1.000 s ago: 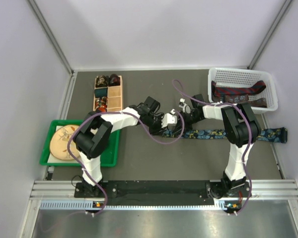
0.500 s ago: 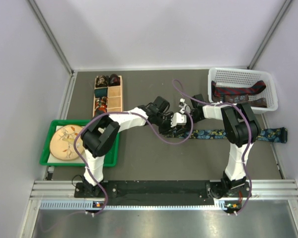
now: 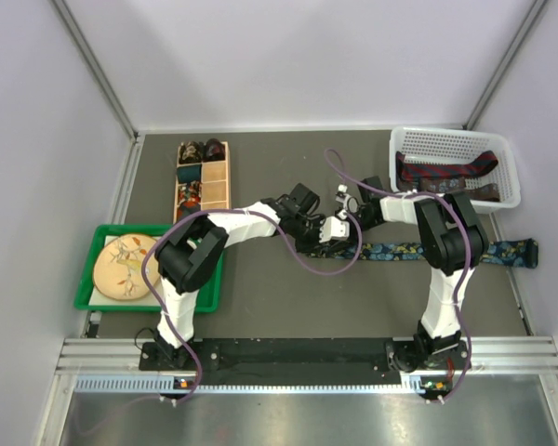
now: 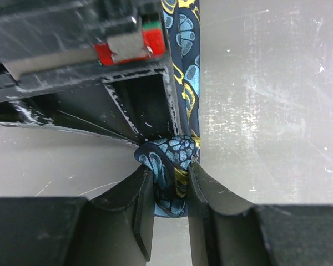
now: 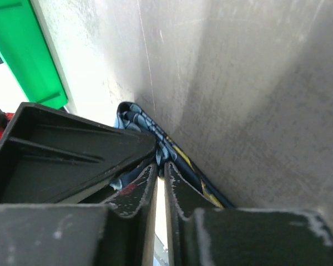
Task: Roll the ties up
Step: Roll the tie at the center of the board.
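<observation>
A dark blue floral tie (image 3: pixel 418 251) lies flat across the right half of the table. Its left end is wound into a small coil (image 4: pixel 175 155). My left gripper (image 3: pixel 329 236) is shut on that coil, which is pinched between its fingers in the left wrist view (image 4: pixel 169 170). My right gripper (image 3: pixel 350 221) stands right against it from the far side. Its jaws (image 5: pixel 161 165) are shut. The tie's fabric (image 5: pixel 155 141) sits at their tips. Several small rolled ties (image 3: pixel 191 177) fill part of a wooden box.
A white basket (image 3: pixel 502 158) at the back right holds dark red patterned ties (image 3: pixel 446 172). The compartmented wooden box (image 3: pixel 216 177) stands at the back left. A green tray (image 3: pixel 212 288) with a plate (image 3: pixel 121 265) lies at the left. Purple cables loop over both arms.
My left gripper has moved right along the tie, up against the right gripper, and tightened on the coil. The right jaws have stayed shut.
</observation>
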Available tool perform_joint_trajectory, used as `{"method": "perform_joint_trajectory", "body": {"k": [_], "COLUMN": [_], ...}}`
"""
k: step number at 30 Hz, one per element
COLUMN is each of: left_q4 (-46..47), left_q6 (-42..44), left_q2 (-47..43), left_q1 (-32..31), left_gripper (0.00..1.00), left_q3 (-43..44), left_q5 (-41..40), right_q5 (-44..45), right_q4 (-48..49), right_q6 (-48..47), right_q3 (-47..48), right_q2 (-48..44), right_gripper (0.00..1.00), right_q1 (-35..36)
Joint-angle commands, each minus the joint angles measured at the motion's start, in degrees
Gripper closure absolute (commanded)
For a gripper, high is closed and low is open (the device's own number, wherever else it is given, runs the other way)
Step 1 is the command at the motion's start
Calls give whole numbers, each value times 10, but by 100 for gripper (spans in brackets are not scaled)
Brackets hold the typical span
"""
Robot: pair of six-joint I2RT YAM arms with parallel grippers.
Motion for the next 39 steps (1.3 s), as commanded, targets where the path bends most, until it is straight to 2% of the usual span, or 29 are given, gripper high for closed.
{"method": "perform_joint_trajectory", "body": {"k": [1, 7, 11, 19, 29, 37, 39], "left_q4": [-61, -65, -66, -65, -60, -58, -60], "left_q6": [25, 28, 28, 29, 22, 18, 18], "left_q2": [21, 25, 28, 31, 33, 38, 38], "left_q1": [0, 0, 0, 0, 0, 0, 0], "left_gripper": [71, 71, 70, 69, 68, 68, 68], "left_q3": [1, 8, 9, 9, 7, 14, 15], "left_q5": [-40, -37, -37, -38, -34, -30, -28], "right_q5": [-37, -72, -103, -110, -118, -105, -94], "right_q4": [-27, -88, -34, 8, 14, 21, 21], "right_q6": [-17, -57, -15, 11, -11, -18, -21], "right_q3": [38, 48, 18, 16, -15, -7, -6], "right_q2": [-40, -50, -61, -9, -33, -15, -12], "right_gripper": [88, 72, 66, 67, 61, 65, 69], "right_q1": [-24, -35, -35, -31, -30, -13, -13]}}
